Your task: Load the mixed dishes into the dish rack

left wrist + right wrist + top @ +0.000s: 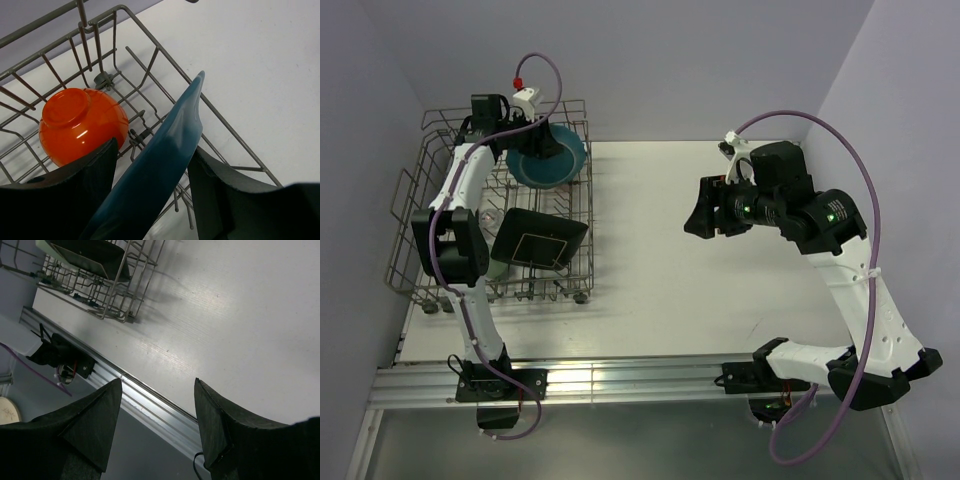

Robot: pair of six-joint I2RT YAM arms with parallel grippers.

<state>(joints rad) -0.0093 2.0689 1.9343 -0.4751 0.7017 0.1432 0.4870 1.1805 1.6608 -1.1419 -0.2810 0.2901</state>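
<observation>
The teal round scalloped plate (548,160) stood on edge at the far right corner of the dish rack (590,230), inside its wire walls. It was clamped between the two fingers of the left gripper (542,140), which closed on it from the left. In the left wrist view the plate's scalloped rim (160,160) rose between the dark fingers (85,190), just inside the rack's side wire.

An orange bowl (82,122) lay upside down on the rack floor beside the plate, not touching it. A black square plate (540,238) leaned tilted among the tines in the near half of the rack. A pale green cup (498,268) showed at that plate's near left edge.

The right gripper (700,215) hovered over the white table (720,300), well to the right of the rack. Its fingers (85,430) were spread apart and held nothing.
</observation>
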